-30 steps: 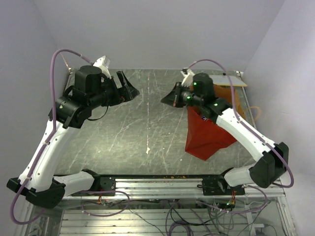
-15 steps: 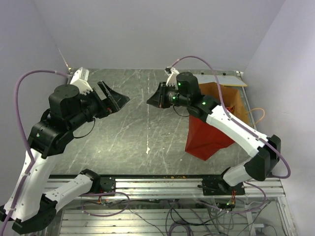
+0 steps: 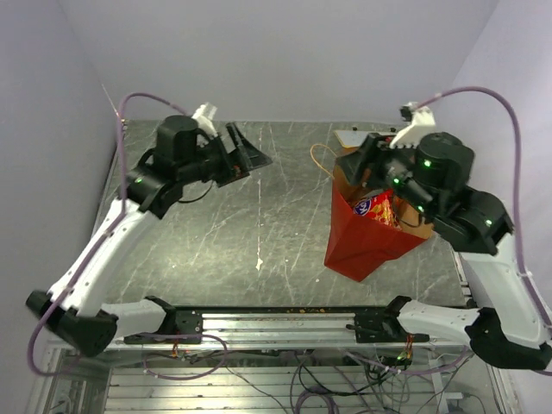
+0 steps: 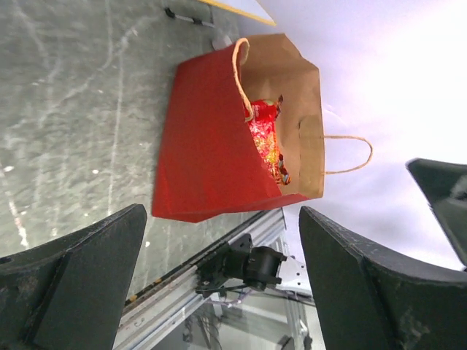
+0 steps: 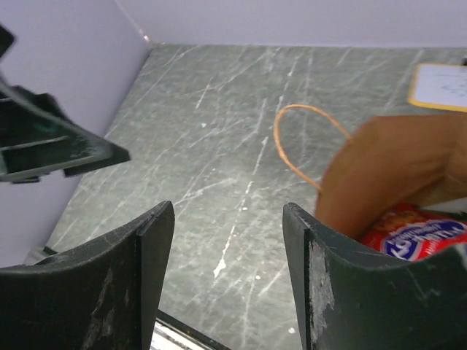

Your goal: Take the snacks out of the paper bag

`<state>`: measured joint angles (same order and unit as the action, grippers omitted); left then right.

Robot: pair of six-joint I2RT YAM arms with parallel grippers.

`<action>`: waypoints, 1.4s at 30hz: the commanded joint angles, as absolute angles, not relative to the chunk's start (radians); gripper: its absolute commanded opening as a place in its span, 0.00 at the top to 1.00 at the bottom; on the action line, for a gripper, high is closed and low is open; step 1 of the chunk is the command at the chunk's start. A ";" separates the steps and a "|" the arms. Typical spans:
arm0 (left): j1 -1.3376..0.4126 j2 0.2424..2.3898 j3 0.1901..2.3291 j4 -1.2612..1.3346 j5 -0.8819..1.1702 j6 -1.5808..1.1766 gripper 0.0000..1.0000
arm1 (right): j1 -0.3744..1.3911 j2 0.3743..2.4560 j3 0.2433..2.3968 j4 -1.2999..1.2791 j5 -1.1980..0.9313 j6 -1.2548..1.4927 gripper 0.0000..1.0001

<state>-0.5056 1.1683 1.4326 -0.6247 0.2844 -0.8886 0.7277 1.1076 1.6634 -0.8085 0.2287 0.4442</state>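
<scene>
Standing just beneath the right gripper (image 5: 228, 219), the paper bag (image 3: 358, 246) is seen with snacks (image 3: 379, 207) inside. Its jaws are parted, nothing held. The left gripper (image 4: 222, 219), well apart, is spread wide and empty.

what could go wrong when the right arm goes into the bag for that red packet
1. The paper bag stands free, and the left fingers hang open well away from it, so pulling the red packet may lift or tip the bag.
2. The loop handle arches beside the bag's mouth, near the open right fingers; one could snag it.
3. The packet lies against the brown inner wall, so paper might get pinched with it.
</scene>
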 commanded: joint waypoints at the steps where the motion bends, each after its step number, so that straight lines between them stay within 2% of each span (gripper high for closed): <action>1: -0.580 1.303 1.443 -0.421 0.393 -0.943 0.03 | 0.726 1.076 1.716 -1.010 0.353 0.447 0.37; 5: -0.646 1.446 1.505 -0.343 0.394 -0.949 0.03 | 0.726 1.030 1.743 -1.077 0.429 0.485 0.29; 8: -0.689 1.584 1.604 -0.374 0.377 -0.917 0.03 | 0.726 0.996 1.748 -1.094 0.443 0.483 0.26; 9: -0.699 1.622 1.639 -0.382 0.379 -0.910 0.00 | 0.726 0.990 1.751 -1.097 0.445 0.482 0.26; 17: -0.727 1.816 1.819 -0.372 0.361 -0.937 0.11 | 0.726 0.968 1.768 -1.120 0.491 0.488 0.25; 22: -0.724 1.932 1.918 -0.417 0.402 -0.940 0.33 | 0.726 0.963 1.765 -1.098 0.511 0.501 0.25; 24: -0.722 1.939 1.938 -0.405 0.409 -0.941 0.37 | 0.726 0.962 1.760 -1.092 0.504 0.504 0.25; 26: -0.720 1.932 1.946 -0.398 0.410 -0.931 0.47 | 0.726 0.960 1.755 -1.096 0.504 0.510 0.25; 27: -0.720 1.928 1.946 -0.403 0.410 -0.923 0.55 | 0.726 0.959 1.749 -1.097 0.506 0.513 0.25; 29: -0.712 1.913 1.941 -0.424 0.407 -0.906 0.66 | 0.726 0.955 1.732 -1.091 0.511 0.510 0.25; 31: -0.693 1.887 1.918 -0.440 0.402 -0.898 0.86 | 0.726 0.964 1.726 -1.086 0.502 0.491 0.25; 32: -0.682 1.867 1.899 -0.440 0.403 -0.897 0.92 | 0.726 0.975 1.729 -1.086 0.498 0.480 0.26; 38: -0.615 1.751 1.784 -0.393 0.460 -0.941 0.93 | 0.726 1.072 1.767 -1.040 0.451 0.391 0.26; 42: -0.595 1.672 1.745 -0.454 0.448 -0.920 0.93 | 0.726 1.131 1.788 -1.053 0.383 0.339 0.25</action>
<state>-0.6235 1.7920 1.7576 -0.4557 0.4210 -0.9245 0.7277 1.0836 1.7554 -1.0672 0.4477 0.4122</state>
